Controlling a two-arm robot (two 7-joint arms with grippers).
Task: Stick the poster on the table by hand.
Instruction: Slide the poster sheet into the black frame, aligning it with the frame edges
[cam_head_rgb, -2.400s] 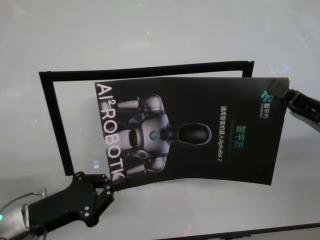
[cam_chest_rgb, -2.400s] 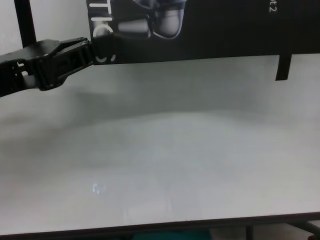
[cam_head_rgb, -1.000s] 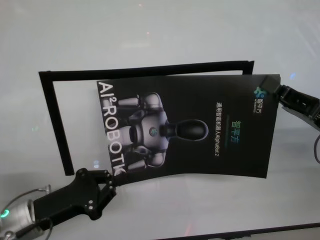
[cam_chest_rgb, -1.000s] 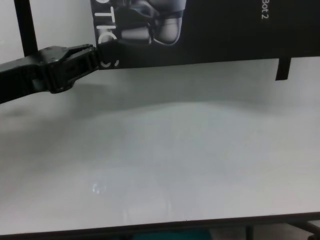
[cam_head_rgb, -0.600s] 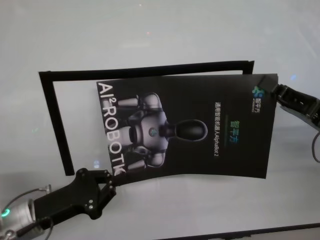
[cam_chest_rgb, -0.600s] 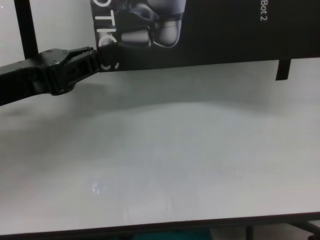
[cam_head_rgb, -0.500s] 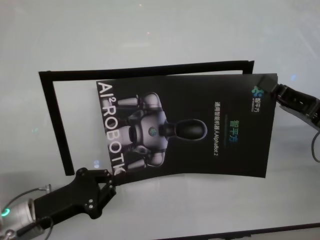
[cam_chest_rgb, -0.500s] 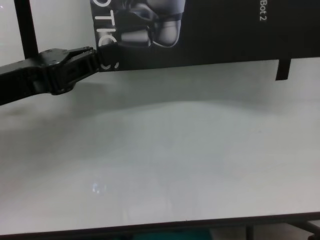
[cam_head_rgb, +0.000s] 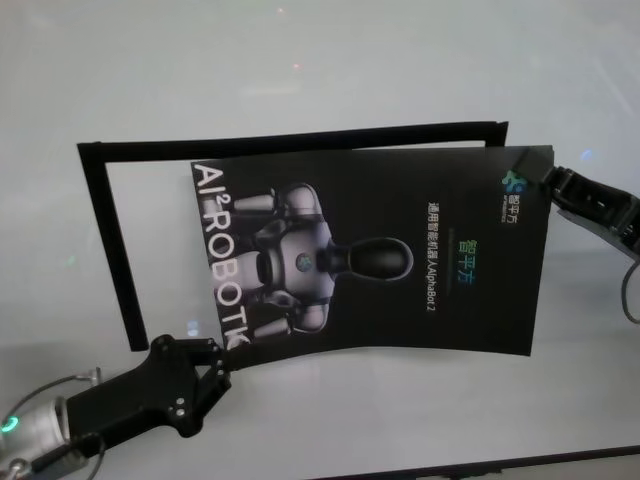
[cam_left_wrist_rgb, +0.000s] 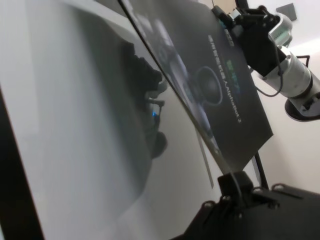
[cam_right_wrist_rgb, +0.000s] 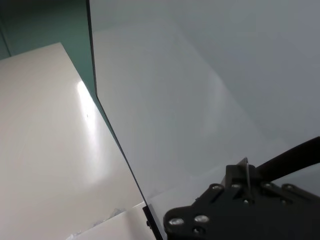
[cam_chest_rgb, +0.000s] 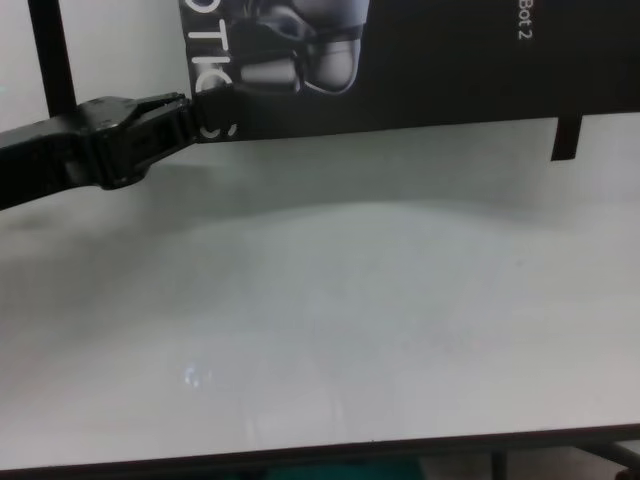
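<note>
While both end effectors pinch opposite corners, left end effector (cam_head_rgb: 215, 365) near, right end effector (cam_head_rgb: 548, 183) far, poster (cam_head_rgb: 400, 250) spans between.

Soft, even overhead light; the worktop (cam_chest_rgb: 330, 330) shows faint glare and a blurred shadow just below the poster (cam_chest_rgb: 420, 70).

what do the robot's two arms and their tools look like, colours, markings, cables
Both tools are matte black with tapered, jaw-like fingers. The left tool has a blocky black body dotted with small pale screw heads, joined to a silver-grey wrist cuff that shows a small green light and thin grey cables looping beside it. The right tool is the same black; from the left wrist view it sits on a silver cylindrical wrist with a thin dark cable.
</note>
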